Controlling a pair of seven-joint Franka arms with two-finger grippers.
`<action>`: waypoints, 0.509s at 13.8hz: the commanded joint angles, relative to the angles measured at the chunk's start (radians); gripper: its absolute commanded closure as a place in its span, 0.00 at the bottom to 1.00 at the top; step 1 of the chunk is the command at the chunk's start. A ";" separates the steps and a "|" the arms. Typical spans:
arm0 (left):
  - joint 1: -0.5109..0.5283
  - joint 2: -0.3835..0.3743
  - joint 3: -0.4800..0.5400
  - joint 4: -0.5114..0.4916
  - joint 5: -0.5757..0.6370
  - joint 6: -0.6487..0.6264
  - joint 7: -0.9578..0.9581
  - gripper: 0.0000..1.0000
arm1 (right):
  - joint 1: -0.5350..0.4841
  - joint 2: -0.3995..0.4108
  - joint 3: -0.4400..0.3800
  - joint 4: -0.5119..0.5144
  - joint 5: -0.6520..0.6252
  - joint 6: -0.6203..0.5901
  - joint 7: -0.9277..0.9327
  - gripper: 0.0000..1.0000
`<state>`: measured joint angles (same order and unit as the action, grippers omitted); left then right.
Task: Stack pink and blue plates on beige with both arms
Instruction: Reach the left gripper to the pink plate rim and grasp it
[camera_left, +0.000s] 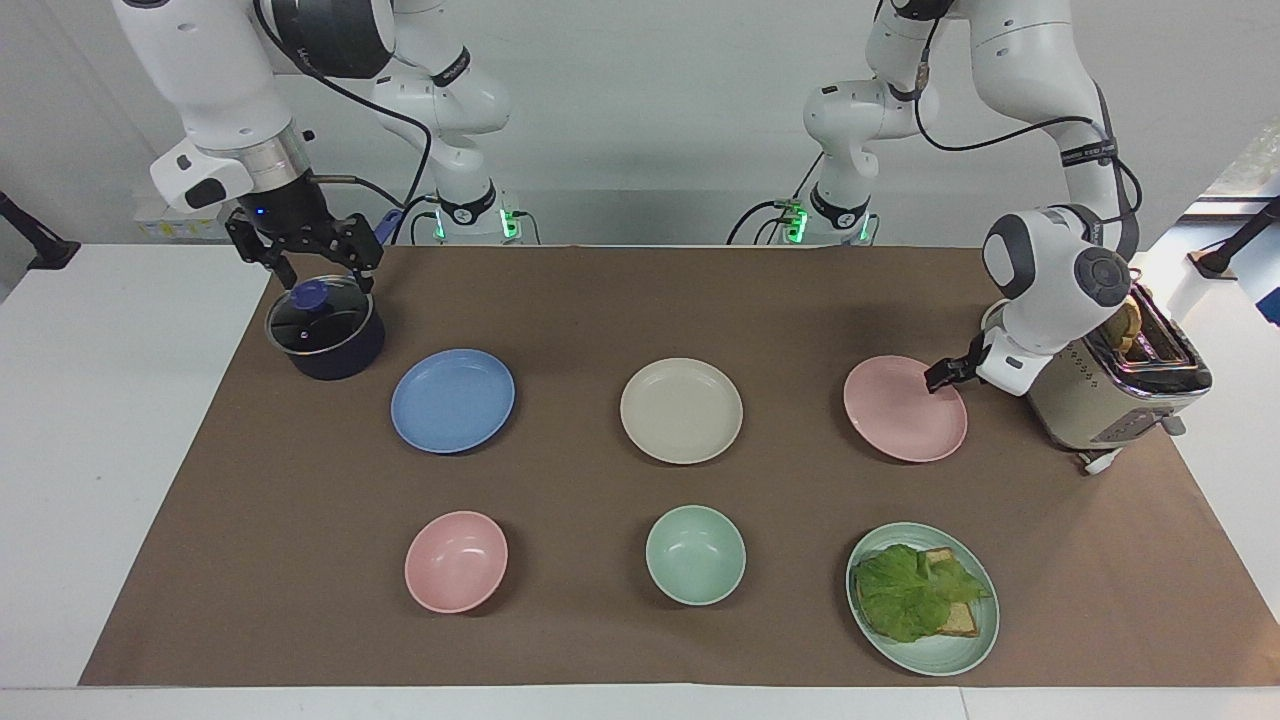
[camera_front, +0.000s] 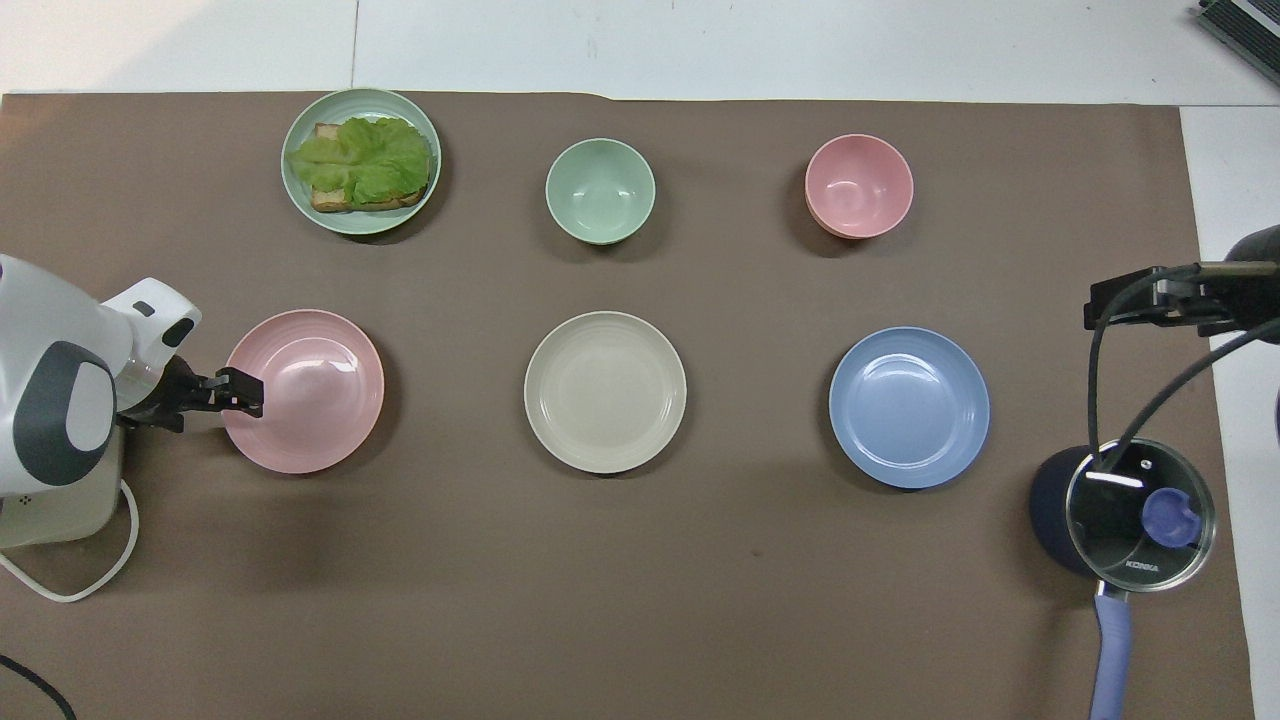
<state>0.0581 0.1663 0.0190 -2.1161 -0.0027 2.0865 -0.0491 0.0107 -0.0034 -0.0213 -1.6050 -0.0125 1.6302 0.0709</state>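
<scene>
Three equal plates lie in a row on the brown mat: the blue plate (camera_left: 452, 400) (camera_front: 909, 407) toward the right arm's end, the beige plate (camera_left: 681, 410) (camera_front: 605, 391) in the middle, and the pink plate (camera_left: 900, 415) (camera_front: 315, 400) toward the left arm's end. My left gripper (camera_left: 940, 375) (camera_front: 240, 392) is low at the pink plate's rim on the toaster side, open, its tips over the rim. My right gripper (camera_left: 308, 262) (camera_front: 1130, 300) hangs open high over the mat beside the lidded pot, away from the blue plate, holding nothing.
A dark pot with a glass lid (camera_left: 325, 335) (camera_front: 1135, 510) stands beside the blue plate. A toaster (camera_left: 1100, 400) (camera_front: 60, 490) stands by the pink plate. Farther from the robots are a pink bowl (camera_left: 456, 560), a green bowl (camera_left: 695, 554) and a green plate (camera_left: 940, 660) with a lettuce sandwich.
</scene>
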 joint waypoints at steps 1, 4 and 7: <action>0.006 -0.025 -0.007 -0.038 -0.010 0.014 -0.008 0.00 | -0.012 -0.030 0.006 -0.038 0.023 0.013 -0.031 0.00; 0.003 -0.027 -0.007 -0.038 -0.010 -0.008 -0.006 1.00 | -0.014 -0.030 0.006 -0.038 0.023 0.013 -0.031 0.00; 0.002 -0.027 -0.007 -0.038 -0.010 -0.011 -0.009 1.00 | -0.014 -0.032 0.006 -0.039 0.023 0.013 -0.031 0.00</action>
<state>0.0580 0.1661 0.0132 -2.1280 -0.0030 2.0823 -0.0502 0.0107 -0.0074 -0.0211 -1.6108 -0.0124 1.6302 0.0708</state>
